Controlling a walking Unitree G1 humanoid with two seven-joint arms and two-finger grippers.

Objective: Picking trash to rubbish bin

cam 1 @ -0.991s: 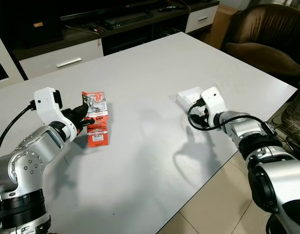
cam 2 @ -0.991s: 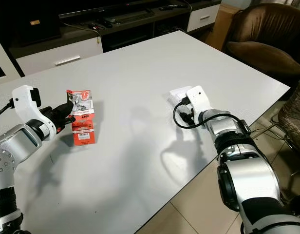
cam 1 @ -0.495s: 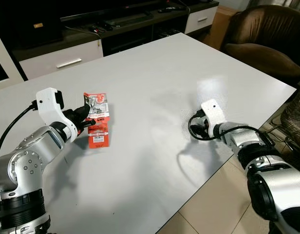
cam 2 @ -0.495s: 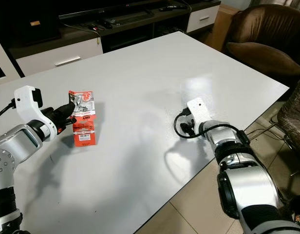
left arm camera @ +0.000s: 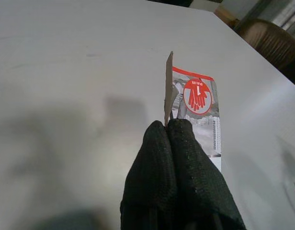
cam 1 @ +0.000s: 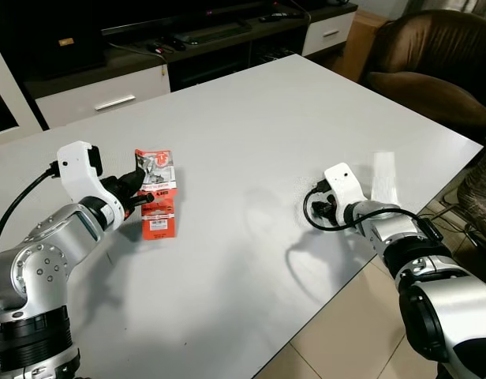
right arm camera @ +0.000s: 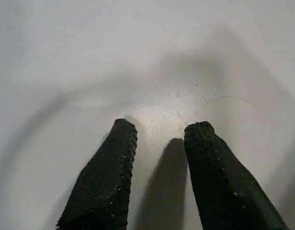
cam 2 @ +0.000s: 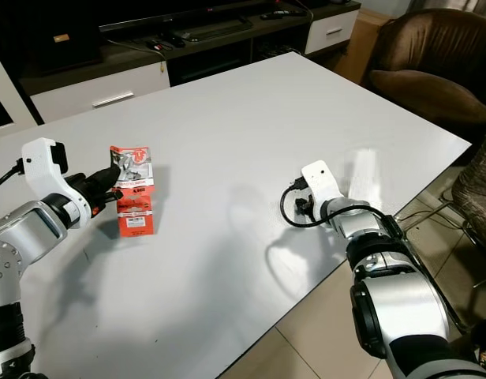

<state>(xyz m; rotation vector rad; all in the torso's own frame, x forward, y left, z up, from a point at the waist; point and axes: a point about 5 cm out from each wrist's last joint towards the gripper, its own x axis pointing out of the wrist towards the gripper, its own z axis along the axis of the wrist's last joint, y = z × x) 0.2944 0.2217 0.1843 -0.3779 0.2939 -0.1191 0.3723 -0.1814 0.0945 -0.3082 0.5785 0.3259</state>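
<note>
White table (cam 1: 251,134) carries little; left gripper (cam 1: 145,192) is clenched on the upright red packet (cam 1: 157,193), right gripper (right arm camera: 157,139) spread with nothing between its fingers, a blurred white scrap (cam 1: 383,175) just beside it

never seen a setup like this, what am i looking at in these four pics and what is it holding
This is a humanoid robot with two silver arms, standing at a white table. The two wide pictures come from a stereo camera on its head, looking down. The two close-ups come from cameras on each wrist, looking along the black fingers. The left pincer is shut on the edge of a red and white packet, which is held up above the table. The right pincer is open, holds nothing and hovers just above the bare tabletop. Behind the table are a dark TV cabinet and a brown armchair.
</note>
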